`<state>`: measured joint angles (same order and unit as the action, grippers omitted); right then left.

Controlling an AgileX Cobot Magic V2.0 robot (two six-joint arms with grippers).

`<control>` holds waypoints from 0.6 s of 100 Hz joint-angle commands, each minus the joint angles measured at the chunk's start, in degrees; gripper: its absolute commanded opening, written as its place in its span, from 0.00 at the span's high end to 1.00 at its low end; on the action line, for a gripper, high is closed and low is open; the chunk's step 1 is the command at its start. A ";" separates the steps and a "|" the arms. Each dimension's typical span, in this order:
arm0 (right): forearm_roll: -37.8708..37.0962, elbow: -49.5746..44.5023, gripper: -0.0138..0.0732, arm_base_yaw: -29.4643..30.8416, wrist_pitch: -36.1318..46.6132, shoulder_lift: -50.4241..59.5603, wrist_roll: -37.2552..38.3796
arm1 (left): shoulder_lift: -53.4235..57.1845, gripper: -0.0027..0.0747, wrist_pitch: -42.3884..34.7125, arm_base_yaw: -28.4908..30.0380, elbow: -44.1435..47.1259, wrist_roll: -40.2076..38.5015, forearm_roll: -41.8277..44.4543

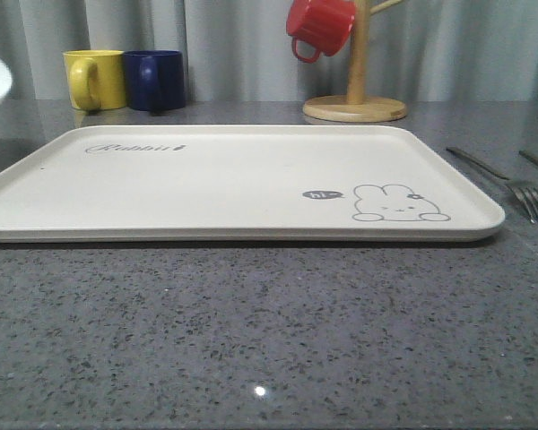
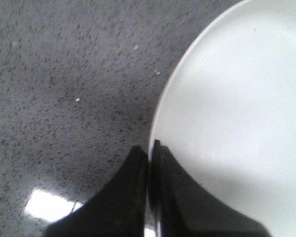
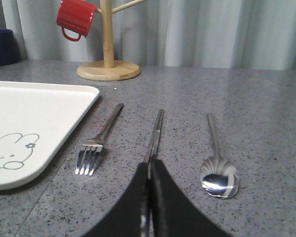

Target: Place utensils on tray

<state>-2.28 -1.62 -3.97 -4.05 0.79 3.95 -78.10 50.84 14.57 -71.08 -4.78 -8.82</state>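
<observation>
Chopsticks lie on the counter right of the tray, long axis toward twelve o'clock, near ends inside the right gripper's closed jaws; left gripper pinches the plate.

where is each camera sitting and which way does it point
Front: low at the table edge, facing forward over the tray toward the mugs and curtain.
Left wrist: on the left arm, looking down at the plate; the left hand is shut on its rim.
Right wrist: on the right arm, low, facing forward; the right hand is shut on the chopsticks, between fork and spoon.
Shared: front and right wrist both show tray and fork.
</observation>
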 commanded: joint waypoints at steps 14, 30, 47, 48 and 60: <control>-0.34 0.03 0.91 0.04 4.39 0.89 -0.43 | 2.82 0.99 -3.43 -7.32 -1.93 5.16 -8.45; -0.34 0.03 0.91 0.04 4.39 0.89 -0.43 | -1.14 0.99 -3.43 -14.95 -1.93 5.16 -8.81; -0.34 0.03 0.91 0.04 4.39 0.89 -0.43 | -7.11 0.99 -3.79 -20.04 -1.93 5.16 -9.73; -0.34 0.03 0.91 0.04 4.39 0.89 -0.43 | -7.11 0.99 -3.81 -20.04 -1.93 5.16 -9.73; -0.34 0.03 0.91 0.04 4.39 0.89 -0.43 | -10.24 0.99 -4.23 -21.62 -1.93 5.16 -10.66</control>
<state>-2.28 -1.62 -3.97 -4.05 0.79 3.95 -88.86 49.84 -5.91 -71.32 0.50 -17.33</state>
